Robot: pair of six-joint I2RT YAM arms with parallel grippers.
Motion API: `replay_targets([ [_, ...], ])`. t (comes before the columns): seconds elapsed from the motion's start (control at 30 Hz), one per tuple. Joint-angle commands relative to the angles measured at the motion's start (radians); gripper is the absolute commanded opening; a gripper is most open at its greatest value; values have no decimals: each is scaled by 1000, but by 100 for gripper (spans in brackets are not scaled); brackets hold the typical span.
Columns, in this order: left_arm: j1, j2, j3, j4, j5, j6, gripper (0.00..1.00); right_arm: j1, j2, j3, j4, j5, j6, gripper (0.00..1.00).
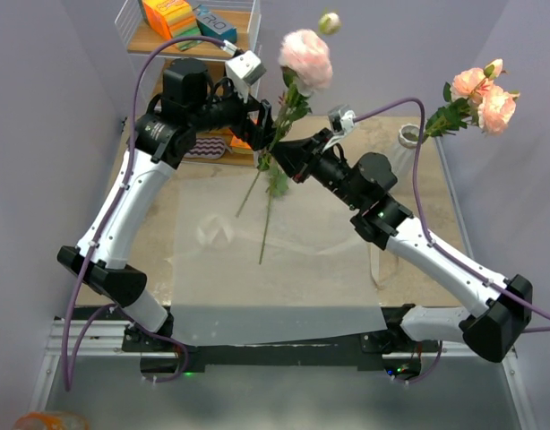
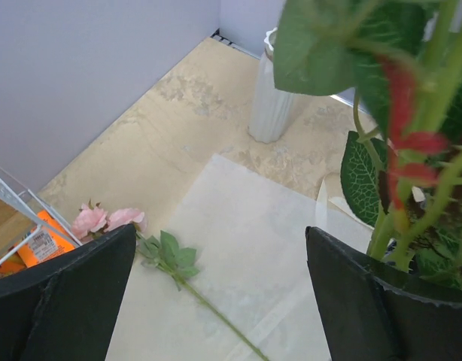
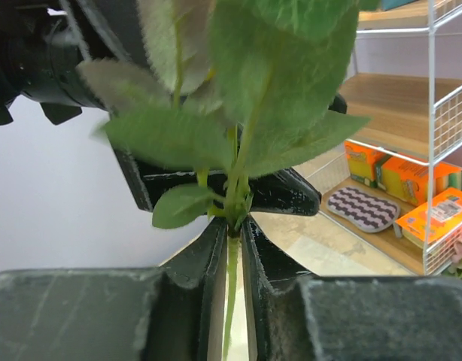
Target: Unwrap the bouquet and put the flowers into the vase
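Note:
My right gripper (image 1: 280,161) (image 3: 232,229) is raised over the table and shut on the thin green stems of the flowers (image 1: 273,143), just under a cluster of leaves (image 3: 238,113). A large pink rose head (image 1: 306,58) tops them, and the stems hang down over the flattened wrapping paper (image 1: 275,260). My left gripper (image 1: 255,130) (image 2: 220,301) is wide open right beside those stems (image 2: 411,188), holding nothing. The white ribbed vase (image 1: 406,143) (image 2: 272,98) stands at the back right with pink roses (image 1: 481,94) in it. Another pink rose stem (image 2: 171,259) lies on the paper's edge.
A wire shelf (image 1: 136,36) at the back left holds orange sponge packs (image 1: 167,18) (image 3: 442,218) and a striped sponge (image 3: 364,208). Purple walls close in the left, right and back sides. The left arm hides the table under it in the top view.

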Motion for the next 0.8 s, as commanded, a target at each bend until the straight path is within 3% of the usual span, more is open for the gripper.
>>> replay_targets([
  [0.0, -15, -8, 38, 24, 50, -20, 99, 3, 23, 58, 39, -50, 12, 17],
  [0.13, -15, -15, 24, 24, 55, -23, 99, 3, 31, 63, 46, -36, 15, 13],
  [0.23, -15, -21, 13, 26, 50, -23, 99, 3, 11, 52, 65, -6, 9, 0],
  [0.47, -15, -30, 7, 30, 30, -21, 99, 3, -44, 65, 57, 34, -28, 0],
  [0.63, 41, -28, 74, 26, -160, -59, 99, 3, -69, 179, -188, 146, -197, 0],
  [0.7, 142, -38, 82, 55, -308, -106, 99, 3, -78, 222, -256, 197, -283, 0],
  [0.77, 230, -47, 79, 85, -364, -175, 99, 3, -87, 253, -319, 267, -355, 0],
])
